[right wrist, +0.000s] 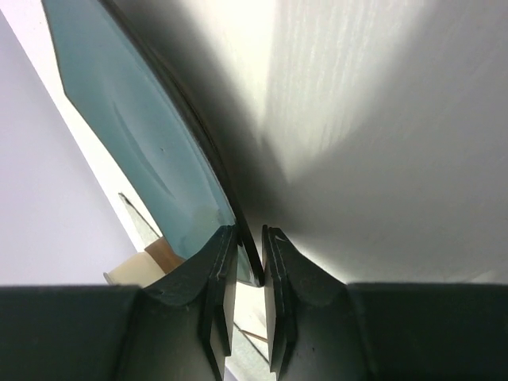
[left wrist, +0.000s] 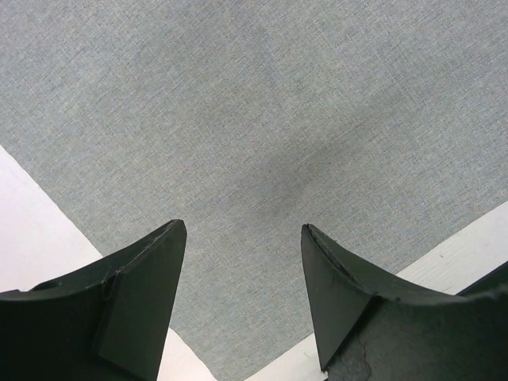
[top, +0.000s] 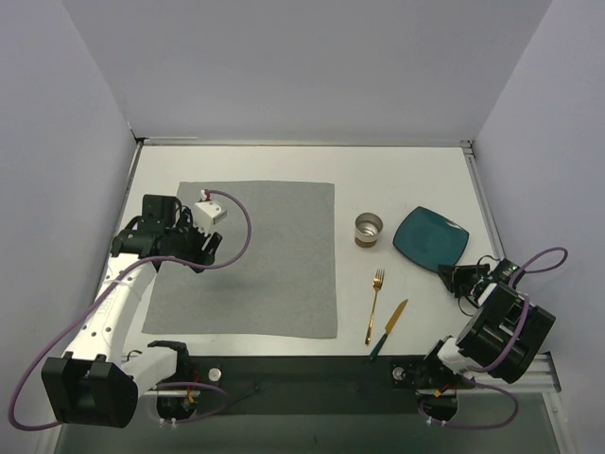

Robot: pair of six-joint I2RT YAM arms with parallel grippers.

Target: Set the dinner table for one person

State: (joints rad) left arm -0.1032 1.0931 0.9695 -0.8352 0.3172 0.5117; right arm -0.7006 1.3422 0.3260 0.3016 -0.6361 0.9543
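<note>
The white dinner table holds a grey cloth mat at the left. A teal square plate lies at the right, with a small metal cup to its left. A gold fork and a gold knife with a dark handle lie below the cup. My right gripper is at the plate's near right corner. In the right wrist view the gripper is shut on the plate's rim. My left gripper hangs open and empty over the mat's left part.
Purple cables loop from both arms. White walls close the table at the back and sides. The table's metal rim runs close to the plate on the right. Bare white tabletop shows beside the mat's edge under my left gripper.
</note>
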